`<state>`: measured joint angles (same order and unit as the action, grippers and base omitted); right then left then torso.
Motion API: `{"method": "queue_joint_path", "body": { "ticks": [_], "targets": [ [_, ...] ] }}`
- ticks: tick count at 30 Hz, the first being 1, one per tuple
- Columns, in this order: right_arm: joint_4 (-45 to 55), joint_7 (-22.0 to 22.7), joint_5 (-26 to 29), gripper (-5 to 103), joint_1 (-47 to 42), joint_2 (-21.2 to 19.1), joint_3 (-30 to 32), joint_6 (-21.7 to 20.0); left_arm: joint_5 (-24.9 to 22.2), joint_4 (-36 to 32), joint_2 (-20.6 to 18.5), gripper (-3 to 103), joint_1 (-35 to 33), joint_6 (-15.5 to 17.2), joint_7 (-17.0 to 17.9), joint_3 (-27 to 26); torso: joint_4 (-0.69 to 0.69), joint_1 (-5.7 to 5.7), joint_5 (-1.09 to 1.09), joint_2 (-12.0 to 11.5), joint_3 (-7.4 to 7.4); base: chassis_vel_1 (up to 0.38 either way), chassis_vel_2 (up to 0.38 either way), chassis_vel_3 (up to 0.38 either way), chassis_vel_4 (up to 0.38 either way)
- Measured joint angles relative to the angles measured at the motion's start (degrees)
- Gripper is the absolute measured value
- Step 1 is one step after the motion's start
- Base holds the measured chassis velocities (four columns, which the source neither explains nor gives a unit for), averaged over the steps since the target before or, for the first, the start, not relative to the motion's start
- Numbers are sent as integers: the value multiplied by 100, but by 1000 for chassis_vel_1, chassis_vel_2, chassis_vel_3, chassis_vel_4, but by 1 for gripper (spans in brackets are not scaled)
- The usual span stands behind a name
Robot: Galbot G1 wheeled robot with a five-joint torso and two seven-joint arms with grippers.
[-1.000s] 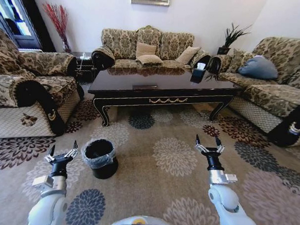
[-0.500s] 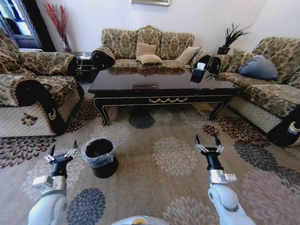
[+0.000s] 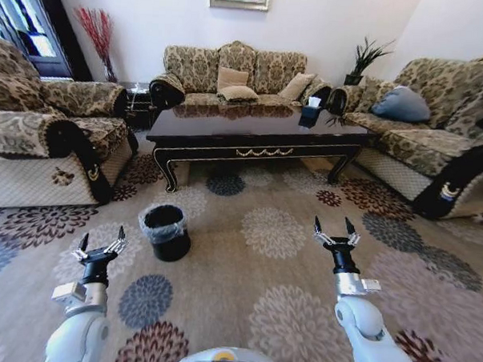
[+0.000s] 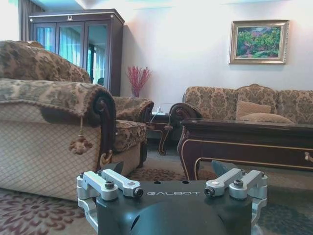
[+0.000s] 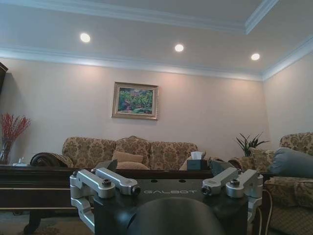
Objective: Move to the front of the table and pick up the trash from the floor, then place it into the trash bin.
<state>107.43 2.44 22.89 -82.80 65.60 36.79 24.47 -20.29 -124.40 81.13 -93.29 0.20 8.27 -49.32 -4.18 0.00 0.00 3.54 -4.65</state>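
Head view: the long, low coffee table of glossy dark wood with gold ornament (image 3: 255, 137) stands across the patterned floral carpet (image 3: 285, 295), ahead of the robot and well apart from it. The small round black trash bin lined with a clear plastic bag (image 3: 164, 232) sits on the carpet, one in number, between the table and the left gripper (image 3: 99, 248). Two grippers are held low over the floor, the right gripper (image 3: 334, 232) opposite the left; both have their fingers spread wide and hold nothing. No litter can be made out on the visible carpet, so the count of trash pieces is nil here; any piece may lie hidden beyond the table. Three brocade sofas ring the table, and one dark tissue box (image 3: 310, 113) rests on its top.

Left wrist view: the table's carved leg and apron (image 4: 234, 144) lie ahead, beside a brocade armchair (image 4: 58, 132); the spread fingers are bare.

Right wrist view: the table top edge (image 5: 34, 171) and one framed landscape painting (image 5: 135, 101) show; fingers again empty.

Hazards, as judged: driving closer could tip the light bin near the left arm, or strike the table's leg; small trash may be overlooked against the busy carpet pattern
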Motion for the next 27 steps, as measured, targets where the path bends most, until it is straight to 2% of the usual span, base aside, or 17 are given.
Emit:
{"method": "queue_joint_path", "body": {
  "ticks": [15, 18, 24, 25, 27],
  "targets": [
    [-3, 1, 1, 100, 1, -2, 1, 2, -1, 0, 0, 100, 0, 7, 4, 1, -1, 0, 0, 1, 2, 205, -534, -183, 526],
    [-4, 1, 1, 100, 0, -2, 0, 2, -1, 1, 0, 100, 1, 6, 3, 2, -2, 0, 5, 0, 0, 226, -484, -218, 415],
    [-4, 1, 1, 100, 2, -2, -2, 2, -1, 0, -1, 100, 1, 7, 3, 2, -1, 0, 2, 1, 0, 322, -356, -321, 341],
    [-4, 1, 1, 100, 2, -1, -2, 2, -2, 1, -1, 100, 1, 7, 4, 1, 1, 0, -5, 0, 0, 432, -260, -424, 242],
    [-4, 1, 1, 100, 2, -1, -2, 2, -1, 0, -2, 100, 1, 7, 4, 0, -1, 0, 1, 1, 0, 451, -214, -447, 239]
  ]
}}
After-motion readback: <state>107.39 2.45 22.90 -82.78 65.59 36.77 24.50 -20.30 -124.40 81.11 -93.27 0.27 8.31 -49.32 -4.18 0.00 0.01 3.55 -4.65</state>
